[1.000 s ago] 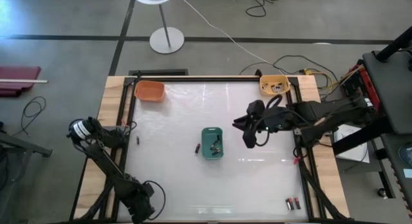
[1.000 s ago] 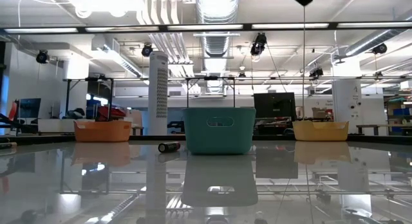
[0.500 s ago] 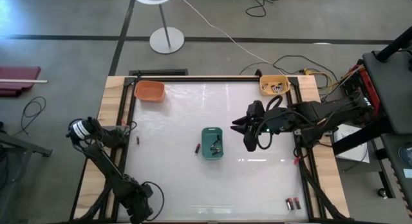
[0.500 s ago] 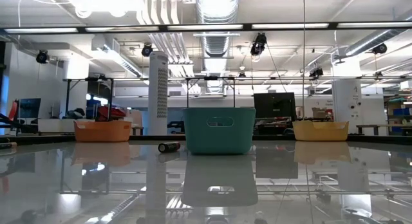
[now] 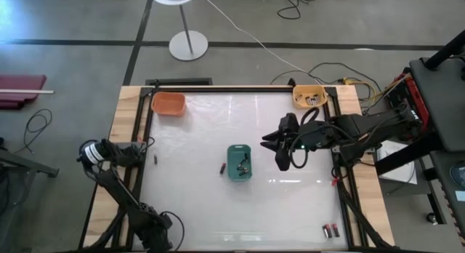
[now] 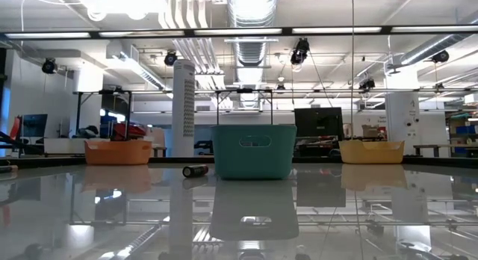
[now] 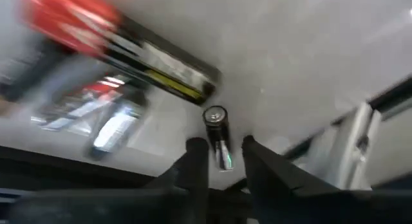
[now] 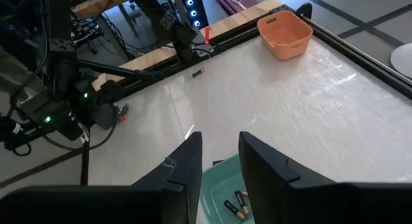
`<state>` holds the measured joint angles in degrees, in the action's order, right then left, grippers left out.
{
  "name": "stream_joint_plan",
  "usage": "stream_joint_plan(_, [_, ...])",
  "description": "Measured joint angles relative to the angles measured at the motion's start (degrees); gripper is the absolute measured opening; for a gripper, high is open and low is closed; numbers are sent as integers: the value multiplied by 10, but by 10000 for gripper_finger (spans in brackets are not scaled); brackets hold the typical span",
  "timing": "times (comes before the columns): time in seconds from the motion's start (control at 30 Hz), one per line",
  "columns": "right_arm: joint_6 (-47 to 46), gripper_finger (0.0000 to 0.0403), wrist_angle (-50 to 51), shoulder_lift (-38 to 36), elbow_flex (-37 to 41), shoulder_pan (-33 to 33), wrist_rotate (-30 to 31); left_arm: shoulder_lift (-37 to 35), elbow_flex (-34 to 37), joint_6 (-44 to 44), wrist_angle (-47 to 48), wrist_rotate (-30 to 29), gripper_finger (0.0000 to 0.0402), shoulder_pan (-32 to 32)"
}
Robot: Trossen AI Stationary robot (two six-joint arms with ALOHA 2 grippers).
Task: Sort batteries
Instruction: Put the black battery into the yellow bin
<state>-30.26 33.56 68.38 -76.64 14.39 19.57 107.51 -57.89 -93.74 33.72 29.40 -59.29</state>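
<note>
Dark-fingered left gripper [image 7: 222, 161] at the table's near-left corner, jaws narrowly parted astride one battery [image 7: 219, 135], contact uncertain; right gripper [image 8: 217, 165], jaws apart and empty, above the teal bin [image 5: 240, 161] holding batteries [image 8: 235, 205]; another cell [image 5: 223, 167] beside it.

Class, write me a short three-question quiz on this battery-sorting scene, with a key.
1. True or false: the teal bin holds batteries.
2. Which bin stands mid-table? A orange, B teal, C yellow.
3. Fill in: at the high view's lower right lie ___ loose batteries.
Key: 1 true; 2 B; 3 two.
</note>
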Motion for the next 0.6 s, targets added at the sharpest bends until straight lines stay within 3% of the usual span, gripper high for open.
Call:
stream_joint_plan(0.13, [12,100,0,0,-9,0,0,20,-13,-2,-2,6,15,-4])
stream_joint_plan(0.43, [55,96,4,0,-53,0,-1,-6,-37,20,74,-97,5,-11])
stream_joint_plan(0.53, [54,99,5,0,-55,1,-2,-31,-38,-14,91,-163,3,-11])
stream_joint_plan(0.6, [44,102,-1,0,-55,7,-2,-48,-53,-40,116,-244,2,-11])
